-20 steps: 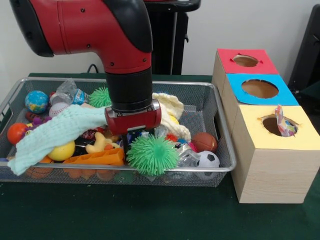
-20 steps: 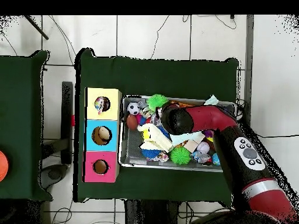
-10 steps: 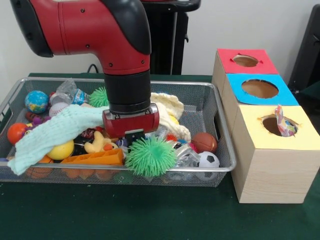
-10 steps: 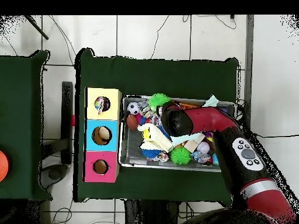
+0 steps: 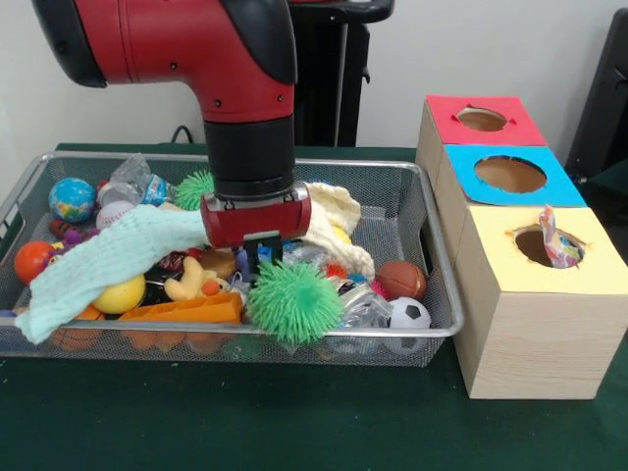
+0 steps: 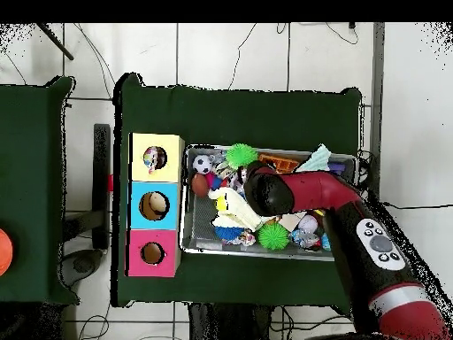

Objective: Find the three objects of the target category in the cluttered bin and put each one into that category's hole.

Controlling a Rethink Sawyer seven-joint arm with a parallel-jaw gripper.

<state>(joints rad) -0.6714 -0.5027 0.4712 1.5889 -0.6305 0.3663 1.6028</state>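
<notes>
The red arm reaches down into the wire basket [image 5: 432, 324], and its gripper [image 5: 257, 257] is buried in the toys just behind a big green spiky ball [image 5: 294, 300]. I can only see the dark tips poking out under the red wrist, so I cannot tell if the jaws are open or closed, or if they hold anything.

How far along is the job? The yellow box [image 5: 549, 294] has something crinkly and colorful [image 5: 555, 240] sticking out of its hole, half in and half out. It may be one of the three things, already dropped there (that is my guess, not something I can check). The blue box [image 5: 510, 175] and the red box [image 5: 483, 120] look empty from here, though I cannot see deep inside. So at least two things are probably left to find.

The basket is very full: a pale green knitted cloth [image 5: 108, 260], a yellow ball [image 5: 191, 285], a small soccer ball [image 5: 408, 314], a brown ball [image 5: 400, 279], a globe ball [image 5: 72, 198]. The arm covers the middle of the pile in both views.
</notes>
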